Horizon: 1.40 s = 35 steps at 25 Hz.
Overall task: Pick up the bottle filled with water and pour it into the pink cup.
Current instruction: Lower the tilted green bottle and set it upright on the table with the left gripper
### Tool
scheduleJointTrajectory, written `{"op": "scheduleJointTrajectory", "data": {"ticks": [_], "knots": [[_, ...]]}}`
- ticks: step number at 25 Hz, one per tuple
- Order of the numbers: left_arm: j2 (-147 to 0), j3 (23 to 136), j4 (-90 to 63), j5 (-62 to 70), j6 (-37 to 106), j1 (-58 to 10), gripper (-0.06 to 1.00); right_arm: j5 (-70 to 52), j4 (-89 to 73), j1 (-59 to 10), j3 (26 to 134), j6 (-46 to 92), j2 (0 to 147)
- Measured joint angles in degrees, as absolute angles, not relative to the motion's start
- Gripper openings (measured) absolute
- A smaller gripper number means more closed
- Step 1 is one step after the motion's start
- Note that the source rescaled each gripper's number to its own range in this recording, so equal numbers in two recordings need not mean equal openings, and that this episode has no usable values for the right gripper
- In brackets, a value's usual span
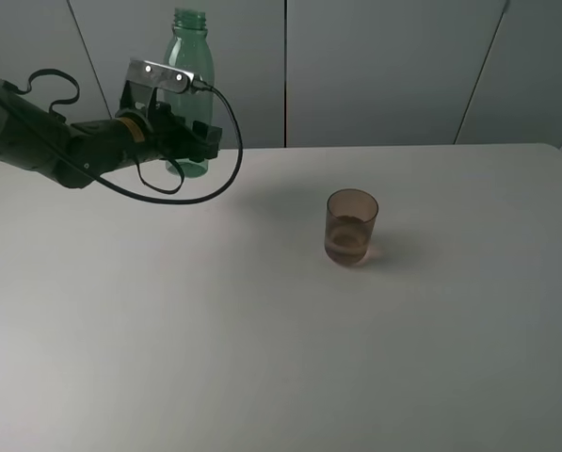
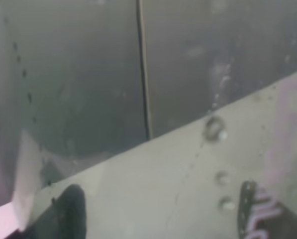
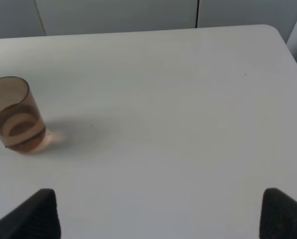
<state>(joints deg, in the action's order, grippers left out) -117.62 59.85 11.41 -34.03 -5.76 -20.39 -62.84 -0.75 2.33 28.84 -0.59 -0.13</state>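
two grippers: left gripper (image 1: pixel 196 143) straddles the bottle (image 1: pixel 188 56), can't tell if clamped, right gripper (image 3: pixel 163 215) gapes empty; squeeze squarely, lift upright.

Plain white table (image 1: pixel 262 358) here, nothing fancy. The cup (image 1: pixel 352 226) is stood upright on it. The bottle (image 1: pixel 188 47) is seen well left of the cup and further back; whether it's touching the table can't be told.

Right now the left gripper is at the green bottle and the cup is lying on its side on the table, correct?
Not quite. The cup stands upright on the table, as the exterior high view shows. The left gripper is indeed at the green bottle.
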Motion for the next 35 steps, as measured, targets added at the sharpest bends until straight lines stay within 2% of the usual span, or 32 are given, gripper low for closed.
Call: {"op": "scheduleJointTrajectory", "data": {"ticks": [26, 35], "knots": [[-133.98, 59.12, 15.53, -59.41, 1.11, -17.86, 0.0, -62.84, -0.75, 2.33, 28.84, -0.59, -0.13], [-136.18, 60.39, 15.75, -60.98, 0.38, -17.78, 0.0, -62.84, -0.75, 2.33, 28.84, -0.59, -0.13]]}}
